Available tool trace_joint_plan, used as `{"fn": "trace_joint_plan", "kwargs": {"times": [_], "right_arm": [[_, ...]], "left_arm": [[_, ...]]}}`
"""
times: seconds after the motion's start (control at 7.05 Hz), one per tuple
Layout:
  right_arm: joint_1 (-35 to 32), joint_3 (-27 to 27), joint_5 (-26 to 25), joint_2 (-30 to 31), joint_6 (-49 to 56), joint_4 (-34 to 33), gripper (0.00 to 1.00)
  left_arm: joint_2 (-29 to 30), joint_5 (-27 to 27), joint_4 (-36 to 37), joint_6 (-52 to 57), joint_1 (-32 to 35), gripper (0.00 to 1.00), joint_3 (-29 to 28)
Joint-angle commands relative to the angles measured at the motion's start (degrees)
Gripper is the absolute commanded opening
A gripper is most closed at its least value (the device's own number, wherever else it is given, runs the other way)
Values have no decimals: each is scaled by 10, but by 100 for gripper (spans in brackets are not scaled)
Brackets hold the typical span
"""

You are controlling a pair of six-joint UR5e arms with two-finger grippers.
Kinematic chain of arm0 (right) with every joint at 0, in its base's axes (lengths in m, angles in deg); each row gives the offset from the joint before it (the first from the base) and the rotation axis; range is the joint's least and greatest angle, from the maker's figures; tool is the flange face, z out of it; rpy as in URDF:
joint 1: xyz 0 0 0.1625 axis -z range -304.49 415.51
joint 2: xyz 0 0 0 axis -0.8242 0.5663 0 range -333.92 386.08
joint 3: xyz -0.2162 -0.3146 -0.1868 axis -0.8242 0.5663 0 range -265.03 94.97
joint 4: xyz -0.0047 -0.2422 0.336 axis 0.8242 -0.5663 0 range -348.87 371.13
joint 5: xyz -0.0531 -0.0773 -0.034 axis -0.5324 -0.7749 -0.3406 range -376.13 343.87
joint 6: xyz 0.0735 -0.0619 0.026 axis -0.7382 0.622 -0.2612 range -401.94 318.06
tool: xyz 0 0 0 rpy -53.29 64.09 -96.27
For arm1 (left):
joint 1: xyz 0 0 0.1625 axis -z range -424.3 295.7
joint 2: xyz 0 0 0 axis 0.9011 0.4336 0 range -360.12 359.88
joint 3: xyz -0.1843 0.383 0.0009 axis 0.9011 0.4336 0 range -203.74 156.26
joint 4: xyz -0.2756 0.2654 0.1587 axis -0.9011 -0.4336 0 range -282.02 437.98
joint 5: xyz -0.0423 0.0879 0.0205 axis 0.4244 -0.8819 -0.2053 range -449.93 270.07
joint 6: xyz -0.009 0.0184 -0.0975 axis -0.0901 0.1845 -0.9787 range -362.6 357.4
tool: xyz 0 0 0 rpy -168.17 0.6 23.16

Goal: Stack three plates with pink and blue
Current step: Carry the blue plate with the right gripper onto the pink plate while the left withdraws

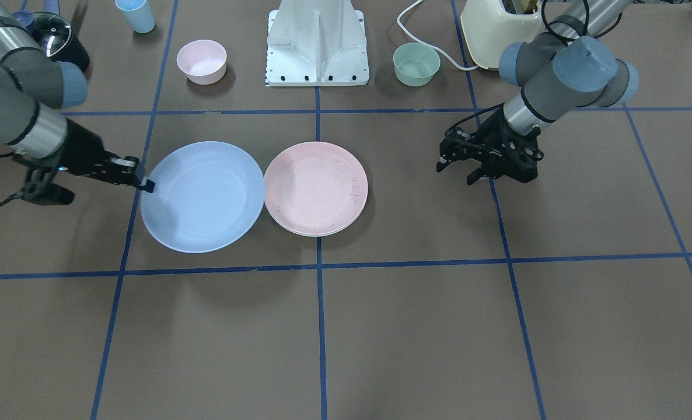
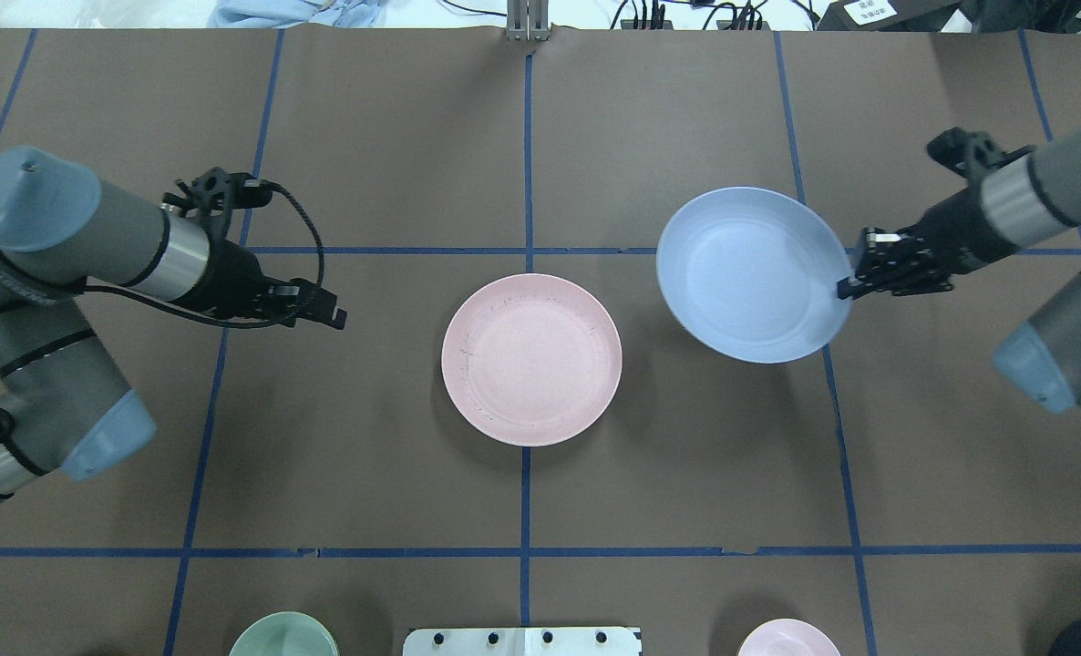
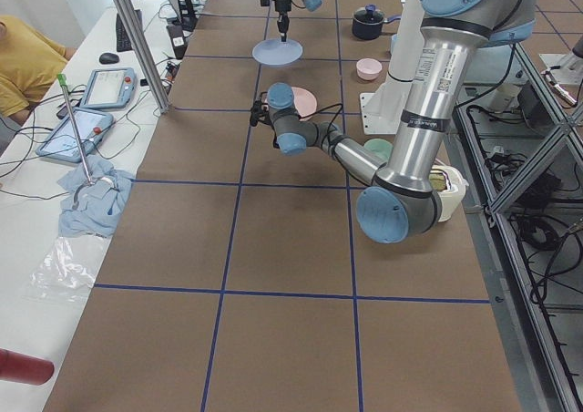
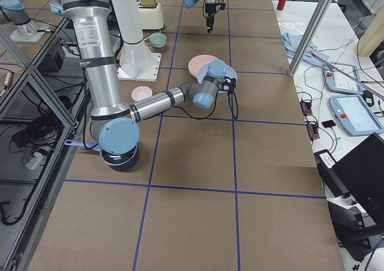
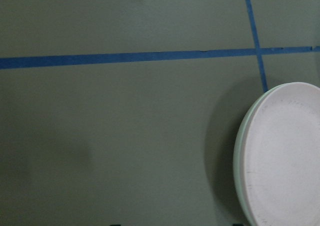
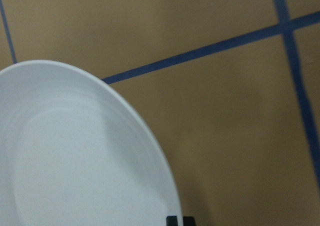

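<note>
The pale pink plate (image 1: 315, 186) (image 2: 531, 358) lies at the table's middle on top of the cream-white plate (image 1: 318, 234), of which only a thin rim shows. Both show in the left wrist view, the pink plate (image 5: 290, 156) above the cream rim (image 5: 239, 186). My right gripper (image 1: 146, 185) (image 2: 846, 290) is shut on the rim of the light blue plate (image 1: 203, 195) (image 2: 750, 273) (image 6: 75, 161) and holds it tilted above the table, beside the pink plate. My left gripper (image 1: 457, 170) (image 2: 335, 314) is open and empty, off to the other side of the stack.
At the robot's side of the table stand a small pink bowl (image 1: 201, 60), a small green bowl (image 1: 416, 63), a blue cup (image 1: 136, 14), a dark pot (image 1: 60, 38), a cream appliance (image 1: 497, 29) with a cord, and the white robot base (image 1: 318, 46).
</note>
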Motion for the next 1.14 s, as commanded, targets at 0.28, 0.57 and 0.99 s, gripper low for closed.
{"fn": "trace_joint_plan", "kwargs": {"times": [0.28, 0.57, 0.99], "right_arm": [[155, -3, -160, -75, -135, 5, 0], [163, -21, -157, -81, -129, -66, 0], [164, -12, -163, -89, -129, -69, 0]], "left_arm": [[-54, 21, -1, 79, 37, 79, 9], [-54, 21, -2, 79, 37, 79, 8], [-55, 21, -2, 79, 37, 80, 8]]}}
